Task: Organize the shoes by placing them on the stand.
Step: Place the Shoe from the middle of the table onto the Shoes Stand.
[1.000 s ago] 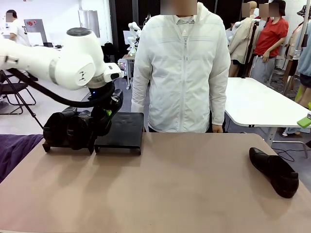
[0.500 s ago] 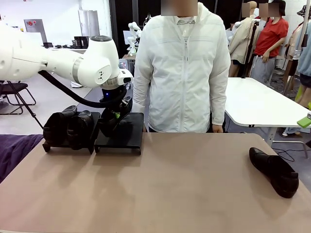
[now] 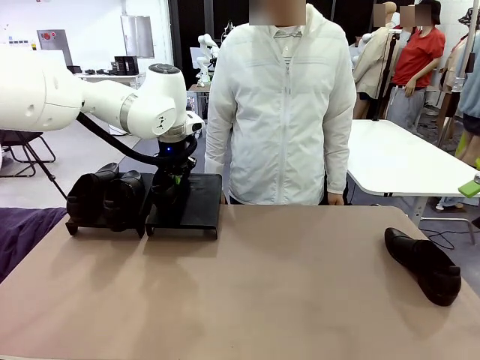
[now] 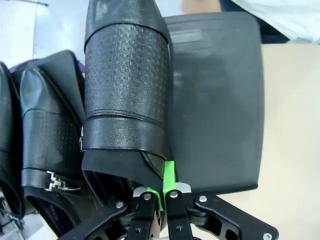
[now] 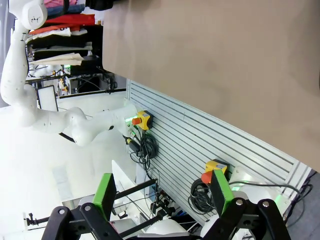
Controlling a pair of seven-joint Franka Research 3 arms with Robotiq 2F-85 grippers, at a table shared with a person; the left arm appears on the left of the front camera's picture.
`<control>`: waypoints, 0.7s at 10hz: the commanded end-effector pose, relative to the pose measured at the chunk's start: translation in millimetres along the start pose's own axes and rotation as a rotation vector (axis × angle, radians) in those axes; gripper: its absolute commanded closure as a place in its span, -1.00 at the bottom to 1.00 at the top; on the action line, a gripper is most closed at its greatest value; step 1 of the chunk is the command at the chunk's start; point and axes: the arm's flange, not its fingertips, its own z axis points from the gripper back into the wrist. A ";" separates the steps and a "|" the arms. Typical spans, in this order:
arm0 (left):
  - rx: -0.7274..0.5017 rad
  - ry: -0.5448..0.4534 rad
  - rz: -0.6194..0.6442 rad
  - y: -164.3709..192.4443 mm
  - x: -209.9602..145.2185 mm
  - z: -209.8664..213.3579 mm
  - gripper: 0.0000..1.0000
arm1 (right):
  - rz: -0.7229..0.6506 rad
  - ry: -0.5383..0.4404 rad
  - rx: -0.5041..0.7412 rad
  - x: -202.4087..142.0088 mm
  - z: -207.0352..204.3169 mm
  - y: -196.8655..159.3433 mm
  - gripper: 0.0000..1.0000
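A tan tabletop (image 3: 285, 285) spans the near scene, with a purple cloth (image 3: 22, 232) at its near left edge. Far right stands a white table (image 3: 397, 157). Far left, black chairs (image 3: 19, 139) sit on a grey floor (image 3: 90, 161) before a white wall (image 3: 82, 19).

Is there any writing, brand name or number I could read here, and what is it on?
No text here is legible.
Small dark mark on the left arm's white joint: too small to read.
Red-marked sign on the far wall: blurred.
Shoe gripped by the left end effector: no brand shows.
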 end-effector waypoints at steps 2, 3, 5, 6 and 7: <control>0.053 0.019 0.041 0.3 1.7 -6.3 1.00 | 0.026 0.007 -0.006 -1.3 3.9 -0.6 -1.00; 0.060 0.011 0.045 0.7 1.4 -9.2 1.00 | 0.026 0.007 -0.006 -1.3 3.9 -0.6 -1.00; 0.069 -0.014 0.051 2.1 0.5 -14.0 -0.13 | 0.026 0.007 -0.006 -1.3 3.9 -0.6 -1.00; 0.064 -0.017 0.041 1.2 -0.6 -12.6 -1.00 | 0.026 0.007 -0.006 -1.3 3.9 -0.6 -1.00; 0.067 -0.025 0.032 -0.5 -2.1 -7.8 -1.00 | 0.026 0.007 -0.006 -1.3 3.9 -0.6 -1.00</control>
